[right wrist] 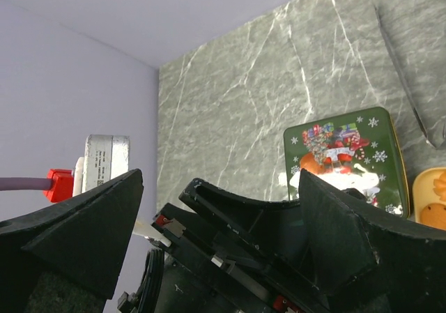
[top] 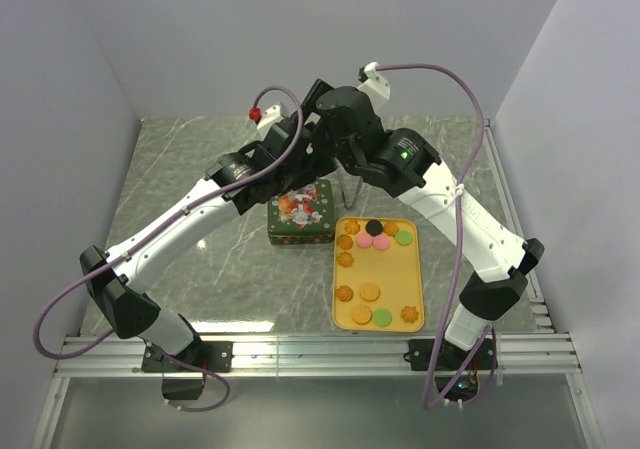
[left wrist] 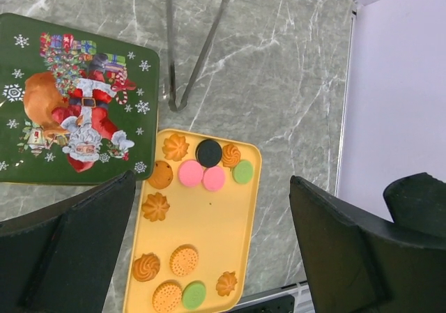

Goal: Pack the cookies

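Through the left wrist camera I see the cookies (left wrist: pixel 184 260) lying loose in the yellow tray (left wrist: pixel 209 229), none stacked; a cluster sits at the tray's far end, with a black one (left wrist: pixel 208 153) touching two pink ones (left wrist: pixel 189 173) and a green one (left wrist: pixel 242 171) beside an orange swirl; golden flower and round ones run down the tray's left side and gather at its near end, where a second green one lies. The green Santa tin (left wrist: pixel 77 97) rests flat on the marble table (left wrist: pixel 279 69) just beside the tray's far left corner, and I see only its printed top; metal tongs (left wrist: pixel 170 55) lie on the table beyond the tray, apart from it. The left gripper (left wrist: pixel 212 184) hangs above the tray with its jaws spread wide and nothing between them; the right gripper (right wrist: pixel 221 180) is likewise gaping and holds nothing; its camera looks across the left arm (right wrist: pixel 230 257) toward the tin. From overhead, both arms reach forward and cross above the tin's far side.
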Robot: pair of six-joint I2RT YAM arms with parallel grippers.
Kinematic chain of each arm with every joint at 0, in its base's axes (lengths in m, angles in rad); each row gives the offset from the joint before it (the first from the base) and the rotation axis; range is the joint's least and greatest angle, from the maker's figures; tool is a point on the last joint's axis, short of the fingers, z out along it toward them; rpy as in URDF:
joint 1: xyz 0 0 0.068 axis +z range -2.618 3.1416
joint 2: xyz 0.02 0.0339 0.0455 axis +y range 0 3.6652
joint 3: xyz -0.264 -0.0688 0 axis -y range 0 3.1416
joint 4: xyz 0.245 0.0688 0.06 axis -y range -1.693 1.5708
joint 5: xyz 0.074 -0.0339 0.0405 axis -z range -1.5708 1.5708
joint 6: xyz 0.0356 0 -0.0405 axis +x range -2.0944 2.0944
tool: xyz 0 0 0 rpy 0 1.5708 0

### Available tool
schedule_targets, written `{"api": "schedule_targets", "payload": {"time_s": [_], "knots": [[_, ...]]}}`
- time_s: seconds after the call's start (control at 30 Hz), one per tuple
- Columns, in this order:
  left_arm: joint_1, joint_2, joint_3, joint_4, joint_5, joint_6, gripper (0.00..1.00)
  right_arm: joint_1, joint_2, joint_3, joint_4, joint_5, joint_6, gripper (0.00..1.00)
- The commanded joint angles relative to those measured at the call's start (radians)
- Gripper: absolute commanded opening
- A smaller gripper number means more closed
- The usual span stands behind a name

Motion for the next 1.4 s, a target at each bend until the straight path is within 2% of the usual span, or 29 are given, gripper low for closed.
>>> {"api": "schedule_targets", "payload": {"time_s": [0.0,0.77,1.37], "knots": [[-0.019,-0.029,-0.019,0.067,0.048,0.025,0.98,0.043,0.028,0.022,0.022,-0.097,-0.008,1.0],[-0.019,-0.037,-0.036,0.105,0.059,0.04,0.98,0.037,-0.006,-0.033,0.056,-0.1,-0.005,1.0],[-0.019,-0.08,-0.082,0.13,0.056,0.034,0.98,0.037,0.016,-0.007,0.036,-0.113,0.016,1.0]]}}
